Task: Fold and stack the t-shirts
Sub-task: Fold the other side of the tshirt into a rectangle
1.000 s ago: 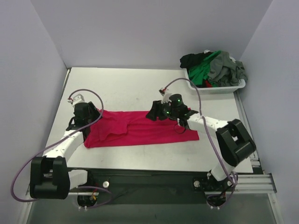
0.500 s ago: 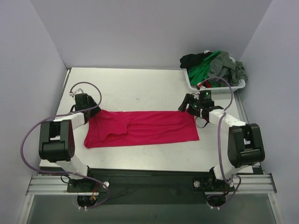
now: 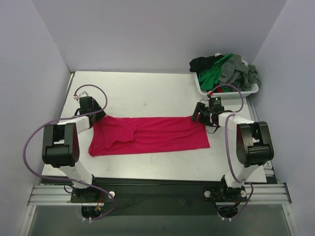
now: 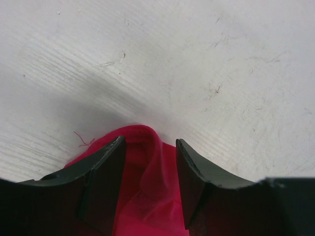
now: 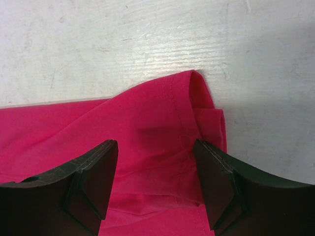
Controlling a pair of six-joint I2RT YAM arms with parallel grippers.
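Note:
The crimson-red t-shirt [image 3: 147, 135] lies flat as a long strip across the table. My left gripper [image 3: 97, 114] is at its far left corner. In the left wrist view the gripper [image 4: 150, 162] is open, with a raised fold of red cloth [image 4: 147, 142] between the jaws. My right gripper [image 3: 198, 116] is at the far right corner. In the right wrist view it [image 5: 155, 167] is partly open over the red hem [image 5: 197, 103]. Green [image 3: 212, 73], grey [image 3: 236, 71] and black [image 3: 201, 63] t-shirts are heaped in the basket.
The white plastic basket [image 3: 229, 94] stands at the table's back right corner. Bare grey table [image 3: 147, 96] stretches behind the red shirt. Walls close in the left, back and right sides.
Over the second, the right gripper moved from the shirt's middle to its far right corner. The left gripper stayed at the far left corner. The shirt stayed flat.

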